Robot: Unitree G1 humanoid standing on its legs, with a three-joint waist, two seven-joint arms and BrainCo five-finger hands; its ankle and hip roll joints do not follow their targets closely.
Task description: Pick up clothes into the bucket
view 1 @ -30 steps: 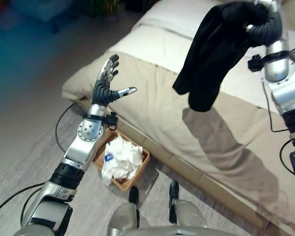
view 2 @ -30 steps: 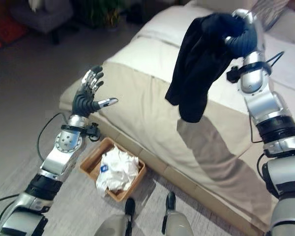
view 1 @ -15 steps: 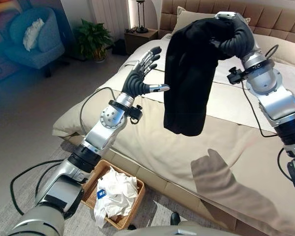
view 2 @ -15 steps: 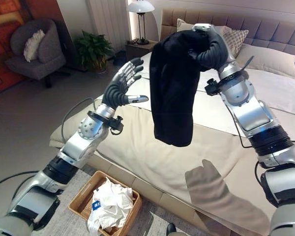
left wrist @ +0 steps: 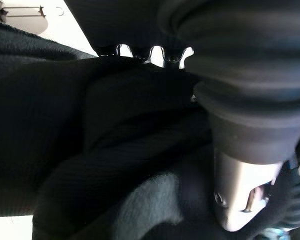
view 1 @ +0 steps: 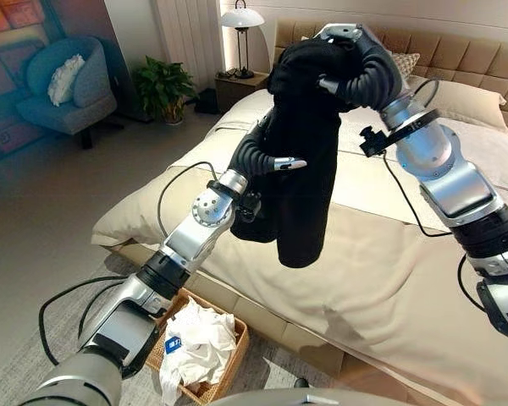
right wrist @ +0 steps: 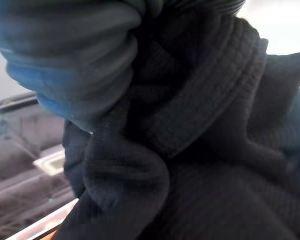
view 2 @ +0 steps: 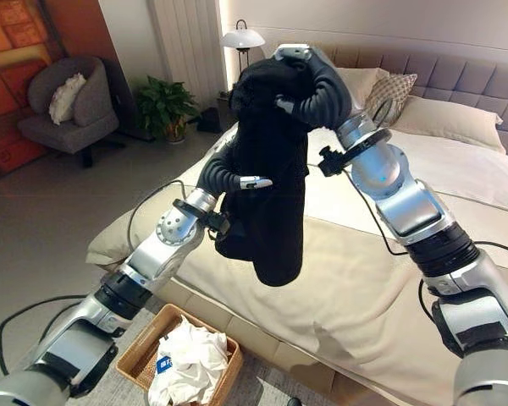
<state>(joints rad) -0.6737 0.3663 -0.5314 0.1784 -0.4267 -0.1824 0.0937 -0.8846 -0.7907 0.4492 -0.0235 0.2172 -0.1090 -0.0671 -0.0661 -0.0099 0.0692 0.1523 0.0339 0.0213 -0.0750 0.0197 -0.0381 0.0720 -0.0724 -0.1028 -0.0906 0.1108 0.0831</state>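
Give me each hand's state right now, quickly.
Left hand: pressed into the hanging black garment, thumb out; its fingers are spread open, not closed on the cloth.
Right hand: closed on the black garment's top, holding it up over the bed.

Two silver-grey jointed arms with black bands; each hand, left hand and right hand, wears a dark ribbed cover.

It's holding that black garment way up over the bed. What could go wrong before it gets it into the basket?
The black garment hangs bunched from the right hand, high over the bed; if the grip slips, it likely lands on the bed. The basket sits on the floor, well below and off to the left, so a release from here would miss. It already holds white clothes, so the garment might spill over the rim.
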